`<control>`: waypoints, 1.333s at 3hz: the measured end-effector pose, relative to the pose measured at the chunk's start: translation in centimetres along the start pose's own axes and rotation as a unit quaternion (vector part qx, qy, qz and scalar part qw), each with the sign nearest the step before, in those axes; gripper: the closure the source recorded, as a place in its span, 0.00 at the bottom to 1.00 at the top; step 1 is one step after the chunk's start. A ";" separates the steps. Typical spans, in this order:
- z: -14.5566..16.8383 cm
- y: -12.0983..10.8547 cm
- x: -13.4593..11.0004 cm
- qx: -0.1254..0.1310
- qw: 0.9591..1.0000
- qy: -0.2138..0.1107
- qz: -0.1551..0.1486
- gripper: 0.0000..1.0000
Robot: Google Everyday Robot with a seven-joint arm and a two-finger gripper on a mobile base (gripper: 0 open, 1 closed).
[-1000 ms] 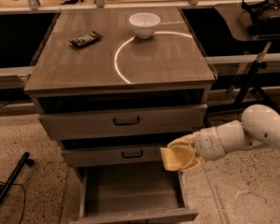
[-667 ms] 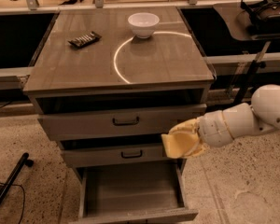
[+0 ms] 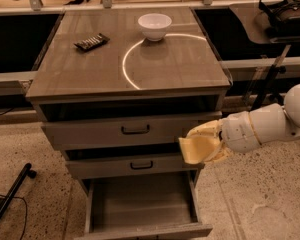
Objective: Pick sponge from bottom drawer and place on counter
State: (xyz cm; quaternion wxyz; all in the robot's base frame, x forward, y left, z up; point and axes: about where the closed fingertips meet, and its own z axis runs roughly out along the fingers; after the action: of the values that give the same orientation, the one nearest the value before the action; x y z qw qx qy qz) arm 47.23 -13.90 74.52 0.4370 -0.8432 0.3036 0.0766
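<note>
Risen since a second ago, the sponge [image 3: 194, 151] has left the level of the middle drawer [image 3: 105, 168] and hangs higher and slightly further right, across the gap between that drawer and the top drawer [image 3: 90, 131]. It sits at about 4 o'clock in the view, just off the cabinet's right front corner and clear of every surface. The gripper [image 3: 206, 145] reaches in from 3 o'clock on the white arm [image 3: 257, 128], its jaws pinching the pale-yellow block, which bows a little under the squeeze – a soft thing that gives rather than slips.

Below, at 6 o'clock, the bottom drawer [image 3: 140, 204] stands pulled out, its flat floor bare, so I judge the pick done and the lift under way. Carrying the block outside the cabinet's right edge looks deliberate: going straight up would meet the overhanging lip of the counter [image 3: 80, 74].

On the counter, the white bowl [image 3: 155, 25] rests at 12 o'clock, touching the top of the bright light arc [image 3: 126, 69], and the dark remote-like bar [image 3: 91, 41] lies at 10 o'clock. The 4 to 5 o'clock part of the top is free and nearest the arm – the likely landing spot once the block clears the edge
</note>
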 end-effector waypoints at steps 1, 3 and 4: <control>-1.5 -2.0 0.9 0.008 1.000 0.007 0.022 1.00; -8.7 -12.0 5.4 0.023 0.993 0.072 0.091 1.00; -9.1 -12.9 5.5 0.027 0.993 0.074 0.086 1.00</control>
State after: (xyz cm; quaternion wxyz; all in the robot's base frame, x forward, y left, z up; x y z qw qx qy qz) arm 57.83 -17.86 86.76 0.4275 -0.8055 0.4082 0.0435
